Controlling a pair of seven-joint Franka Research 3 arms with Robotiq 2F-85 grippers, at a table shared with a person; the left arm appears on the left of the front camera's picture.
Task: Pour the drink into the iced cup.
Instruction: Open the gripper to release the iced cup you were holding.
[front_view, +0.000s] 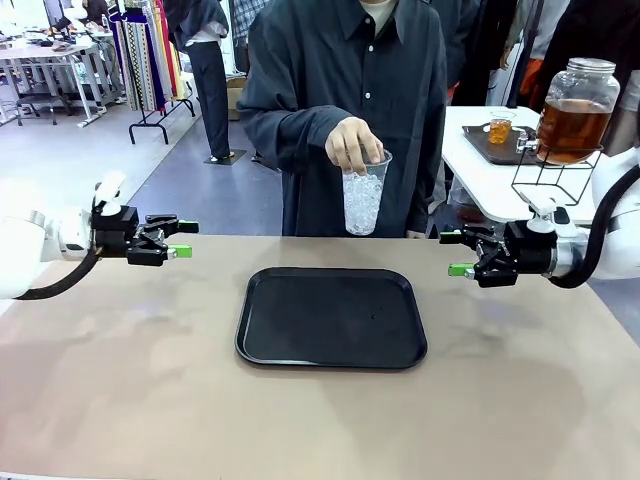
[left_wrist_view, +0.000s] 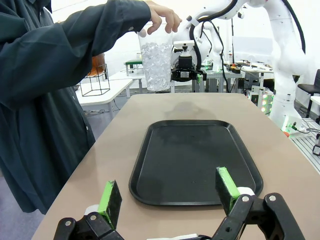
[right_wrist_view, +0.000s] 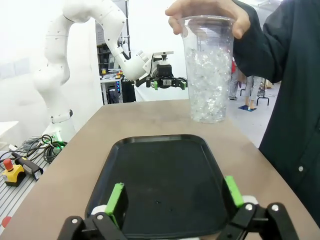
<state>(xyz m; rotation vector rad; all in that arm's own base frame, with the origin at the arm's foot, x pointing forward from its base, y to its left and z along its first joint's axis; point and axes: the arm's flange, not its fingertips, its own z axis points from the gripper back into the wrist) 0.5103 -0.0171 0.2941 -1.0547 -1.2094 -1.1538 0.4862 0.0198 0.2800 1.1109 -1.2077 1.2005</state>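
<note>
Beige and bare apart from a black rectangular plastic tray (front_view: 331, 317) at its middle, the surface (front_view: 120, 380) runs across to a person in a dark shirt standing at its far edge; behind, on a white side table, a big clear glass jar with a metal lid (front_view: 577, 108) sits on a black wire stand (front_view: 556, 177), and the translucent amber-brown drink (front_view: 571, 130) fills its lower part.

The person's hand (front_view: 354, 143) grips by the rim a clear plastic cup packed with ice (front_view: 364, 195), held in the air above the far edge of the surface, beyond the tray and not yet set down; the cup stands upright, long axis vertical, mouth up under the fingers.

The left pincer (front_view: 180, 239) hovers left of the tray, jaws spread and empty; the right pincer (front_view: 458, 253) hovers to the right, likewise spread and empty; both point inward, well apart from the cup.

Risks, as judged: the jar is well behind the right arm on another table, so reaching it looks awkward; the jar looks heavy and smooth, and could slip in a two-finger hold; the fingers over the mouth would block a pour; a cup so full of ice leaves little room, so liquid may splash or overflow; a light cup could tip if nudged.
</note>
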